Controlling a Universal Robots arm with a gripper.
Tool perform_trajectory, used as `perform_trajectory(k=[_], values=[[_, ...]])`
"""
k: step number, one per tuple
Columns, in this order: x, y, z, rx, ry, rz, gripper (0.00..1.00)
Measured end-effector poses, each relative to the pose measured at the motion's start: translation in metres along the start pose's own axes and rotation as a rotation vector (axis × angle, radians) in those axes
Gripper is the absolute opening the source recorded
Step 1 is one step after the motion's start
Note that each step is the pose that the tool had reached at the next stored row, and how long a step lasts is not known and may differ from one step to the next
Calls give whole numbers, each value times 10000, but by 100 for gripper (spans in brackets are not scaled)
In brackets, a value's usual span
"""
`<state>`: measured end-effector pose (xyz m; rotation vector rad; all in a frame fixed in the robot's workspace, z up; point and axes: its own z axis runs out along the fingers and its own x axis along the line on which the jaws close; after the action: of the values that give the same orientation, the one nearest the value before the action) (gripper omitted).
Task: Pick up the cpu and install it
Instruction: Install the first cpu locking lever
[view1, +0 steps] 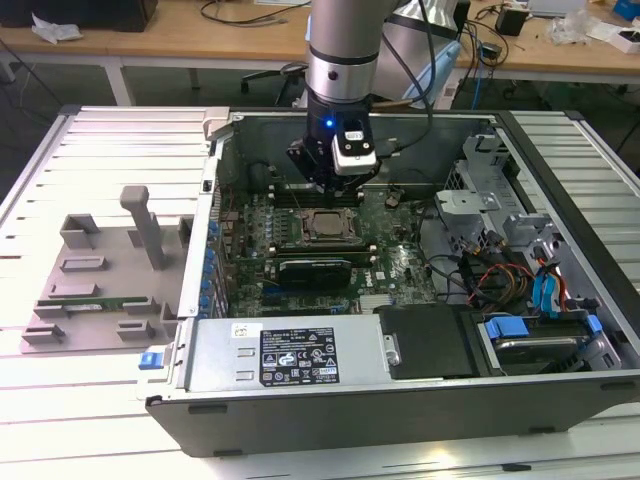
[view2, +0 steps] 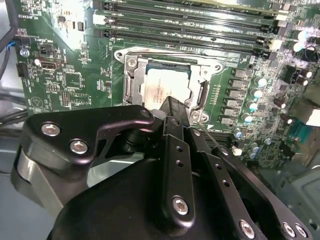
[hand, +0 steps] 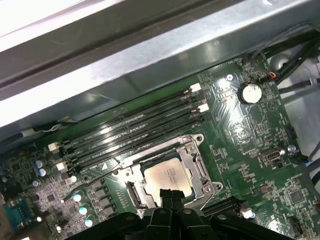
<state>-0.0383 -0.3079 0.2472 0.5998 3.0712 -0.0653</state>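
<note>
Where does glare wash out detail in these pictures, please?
First wrist view: the grey sheet-metal case wall blows out white. Second wrist view: light streaks the black memory slots; the silver-topped square cpu shines. Exterior view: the pale ribbed table glares.

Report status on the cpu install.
Gripper low over the cpu. Cpu lying inside the socket frame. Memory slots alongside, nothing across the socket.

no legible text: print on the white-and-black label (view1: 300, 362) atop the power supply cover (view1: 215, 352), on the cpu (view2: 161, 87) lid and the motherboard (view2: 65, 80) silkscreen can't be read.
</note>
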Motion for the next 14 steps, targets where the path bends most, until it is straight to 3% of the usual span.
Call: perform_trajectory(k=[9, 12, 14], values=[[0, 0, 0, -18, -36, -919, 11], [0, 0, 0, -33, -65, -1656, 11], [0, 0, 0, -35, -70, -1784, 11]])
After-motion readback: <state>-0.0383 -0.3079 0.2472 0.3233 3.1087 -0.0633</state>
